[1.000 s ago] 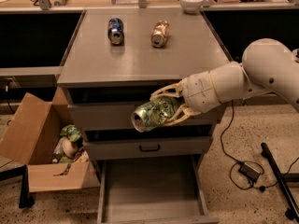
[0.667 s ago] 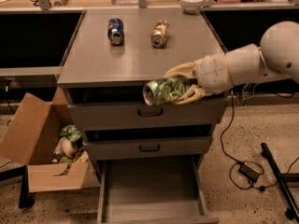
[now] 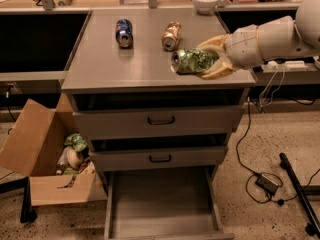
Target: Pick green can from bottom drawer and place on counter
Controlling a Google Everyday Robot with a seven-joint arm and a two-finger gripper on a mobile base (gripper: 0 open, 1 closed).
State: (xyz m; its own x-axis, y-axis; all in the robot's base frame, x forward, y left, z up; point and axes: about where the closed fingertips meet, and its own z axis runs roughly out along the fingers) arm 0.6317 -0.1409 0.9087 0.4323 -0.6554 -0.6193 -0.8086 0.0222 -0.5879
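Note:
The green can [image 3: 193, 61] lies sideways in my gripper [image 3: 207, 59], silver end pointing left. The gripper's tan fingers are shut on it, holding it over the right front part of the grey counter [image 3: 110, 64], just above the surface. My white arm [image 3: 270, 39] reaches in from the right. The bottom drawer [image 3: 162, 204] is pulled open below, its grey floor bare.
A blue can [image 3: 123, 32] and a gold-orange can [image 3: 171, 35] lie on the counter's back half. A white bowl [image 3: 205, 2] stands behind. Two shut drawer fronts [image 3: 160, 121] have black handles. A cardboard box [image 3: 50, 169] with rubbish stands at left. Cables lie at right.
My gripper has lifted the green can from in front of the upper drawer fronts up and to the right, to just over the counter's right front part.

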